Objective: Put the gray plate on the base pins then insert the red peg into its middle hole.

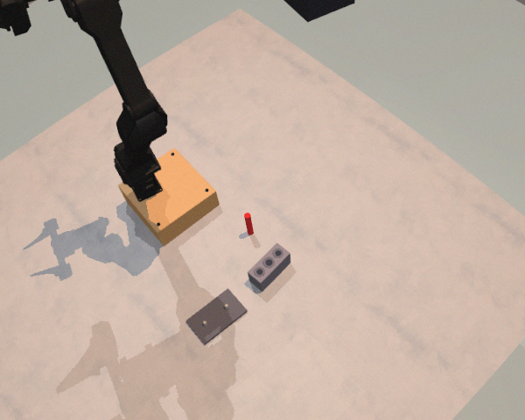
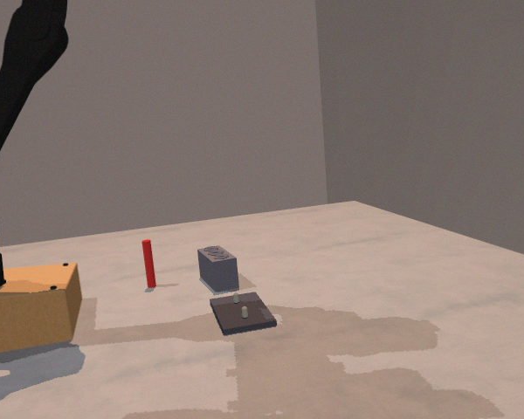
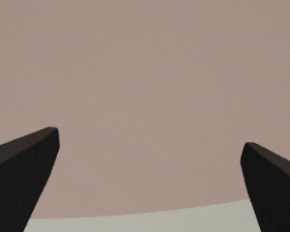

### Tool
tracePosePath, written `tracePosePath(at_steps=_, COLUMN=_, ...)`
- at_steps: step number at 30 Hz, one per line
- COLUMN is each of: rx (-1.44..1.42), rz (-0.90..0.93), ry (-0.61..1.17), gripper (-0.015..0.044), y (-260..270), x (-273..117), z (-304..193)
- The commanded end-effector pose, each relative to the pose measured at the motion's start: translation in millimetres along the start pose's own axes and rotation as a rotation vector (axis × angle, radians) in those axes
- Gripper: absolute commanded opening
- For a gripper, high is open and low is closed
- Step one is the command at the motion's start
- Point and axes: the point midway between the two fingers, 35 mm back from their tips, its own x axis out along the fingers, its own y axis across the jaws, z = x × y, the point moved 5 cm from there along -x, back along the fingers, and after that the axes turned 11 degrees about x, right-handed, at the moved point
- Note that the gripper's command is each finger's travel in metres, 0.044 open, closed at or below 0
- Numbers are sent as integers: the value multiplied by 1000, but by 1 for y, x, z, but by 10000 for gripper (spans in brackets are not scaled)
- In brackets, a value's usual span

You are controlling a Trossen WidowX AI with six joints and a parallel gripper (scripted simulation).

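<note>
Top view — gray plate (image 1: pixel 270 272) (image 2: pixel 219 272), blocky and three-holed — red peg (image 1: pixel 249 224) (image 2: pixel 148 264) slim, upright.

Orange box (image 1: pixel 185 183) (image 2: pixel 25 318), perhaps a dark panel (image 1: pixel 319 6)

Open room surrounds the upright peg (image 1: pixel 248 225) (image 2: pixel 148 264), between the box (image 1: pixel 185 180) (image 2: pixel 27 318) and the plate (image 1: pixel 275 269) (image 2: pixel 226 273). The plate-to-base (image 1: pixel 215 319) (image 2: pixel 234 319) gap is narrower; two pins (image 1: pixel 226 306) (image 2: pixel 244 312) obstruct low passage over the base.

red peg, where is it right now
In the top and exterior views, the red peg stands upright on the table between the orange box and the gray plate.
</note>
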Motion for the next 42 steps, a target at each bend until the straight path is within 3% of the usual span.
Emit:
tracePosePath(at_steps=1, rx=0, rz=0, ry=0, gripper=426, y=0, x=0, z=0)
tracePosePath(at_steps=13, rx=342, rz=261, ry=115, gripper=440, y=-15, x=40, z=-20)
tracePosePath(at_steps=22, rx=702, rz=398, ry=405, gripper=440, y=-1, x=102, z=-67)
tracePosePath(at_steps=33, rx=961, rz=418, ry=918, gripper=440, y=84, x=149, z=-162)
tracePosePath(at_steps=42, rx=941, rz=319, ry=1358, gripper=440, y=181, x=120, z=-253)
